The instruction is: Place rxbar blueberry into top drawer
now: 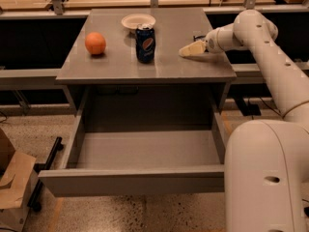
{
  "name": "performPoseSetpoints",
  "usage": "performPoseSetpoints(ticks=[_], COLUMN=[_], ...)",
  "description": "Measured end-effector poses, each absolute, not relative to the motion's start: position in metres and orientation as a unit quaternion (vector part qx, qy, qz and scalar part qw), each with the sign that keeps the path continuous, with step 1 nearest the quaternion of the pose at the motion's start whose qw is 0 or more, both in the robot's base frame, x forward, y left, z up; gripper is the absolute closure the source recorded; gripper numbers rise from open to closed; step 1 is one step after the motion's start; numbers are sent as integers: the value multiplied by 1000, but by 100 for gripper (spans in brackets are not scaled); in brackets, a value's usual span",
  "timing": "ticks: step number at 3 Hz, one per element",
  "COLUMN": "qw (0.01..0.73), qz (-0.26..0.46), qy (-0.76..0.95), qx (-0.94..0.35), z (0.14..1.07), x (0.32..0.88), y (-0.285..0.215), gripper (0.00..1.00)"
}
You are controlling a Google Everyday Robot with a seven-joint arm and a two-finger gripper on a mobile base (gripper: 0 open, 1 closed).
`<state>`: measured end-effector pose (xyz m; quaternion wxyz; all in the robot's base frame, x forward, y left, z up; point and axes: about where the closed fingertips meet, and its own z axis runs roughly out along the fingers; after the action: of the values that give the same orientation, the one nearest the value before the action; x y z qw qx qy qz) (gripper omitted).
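Note:
The top drawer (130, 180) is pulled wide open below the grey table (116, 66), and its grey inside shows nothing in it. The rxbar blueberry shows on the tabletop just behind my gripper's tip; it is partly hidden. My gripper (189, 50) is low over the right part of the tabletop, to the right of the blue Pepsi can (145, 43), with its cream tip pointing left. The white arm reaches in from the right.
An orange (95, 43) lies on the left of the tabletop. A white bowl (138, 21) stands behind the can. My white base (265, 178) fills the lower right, next to the drawer's right side. A cardboard box (12, 178) sits on the floor at left.

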<state>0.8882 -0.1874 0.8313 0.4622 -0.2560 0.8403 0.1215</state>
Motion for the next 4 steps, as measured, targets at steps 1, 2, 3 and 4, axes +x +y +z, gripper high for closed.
performPoseSetpoints(ticks=[1,2,3,4], qw=[460,459,459,459], qz=[119,117,117,117], qy=[839,838,838,838], qx=[-266,-270,-270,-270], z=[831,831,834,837], x=[894,895,895,894], y=[-179,-178,-178,-178], gripper=[41,65,87,100])
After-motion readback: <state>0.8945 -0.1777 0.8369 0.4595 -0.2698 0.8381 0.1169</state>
